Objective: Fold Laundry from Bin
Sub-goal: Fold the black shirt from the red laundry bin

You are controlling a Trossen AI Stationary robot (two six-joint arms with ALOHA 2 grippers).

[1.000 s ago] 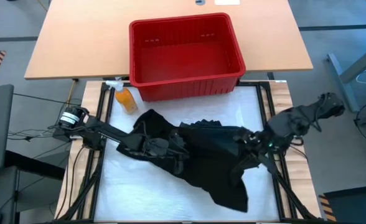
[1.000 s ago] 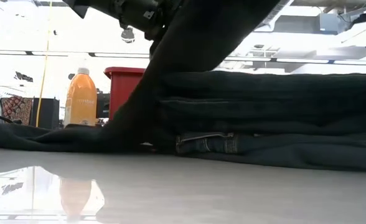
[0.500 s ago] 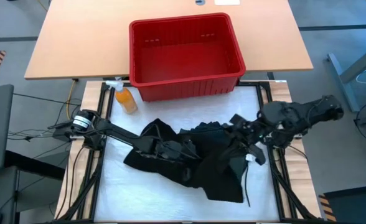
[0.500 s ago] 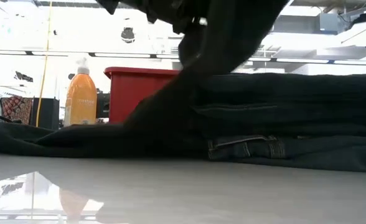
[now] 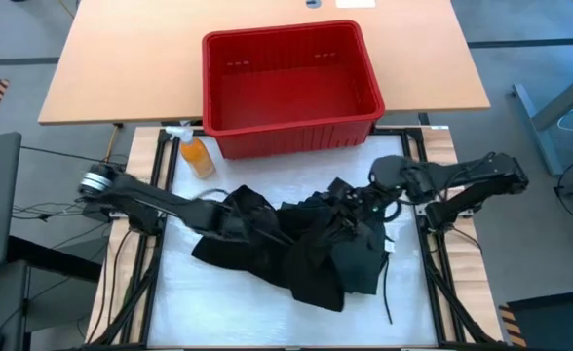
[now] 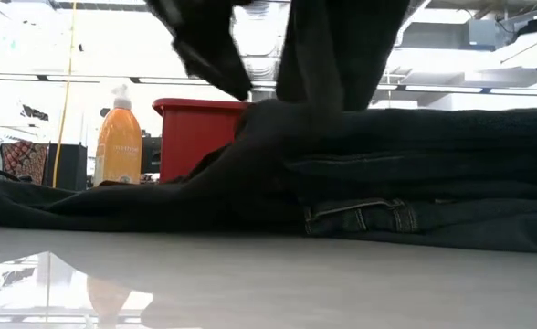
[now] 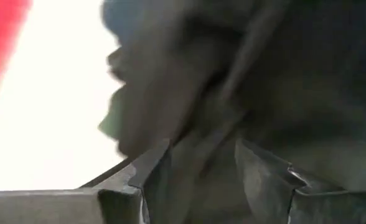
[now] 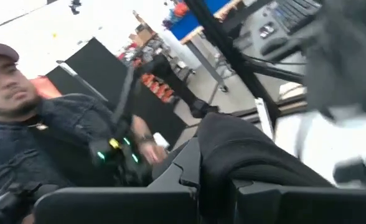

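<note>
Laundry (image 5: 306,244) bunched inward since earlier; only the right gripper's fingers clamp it (wrist views only).

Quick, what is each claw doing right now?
Left claw: part open at the laundry.
Right claw: shut on the laundry.

This is a robotics lab or workshop in a large open hall, not a home. Two dark arms are mounted on a metal frame (image 5: 431,255) round a white work surface (image 5: 218,292), with loose cables (image 5: 43,210) trailing on the grey floor beside it and a plain wooden table (image 5: 121,58) at its far edge. Beyond the table are bright ceiling lights (image 6: 188,50), equipment stands (image 8: 214,56), and a person (image 8: 40,143) in a dark jacket.
</note>
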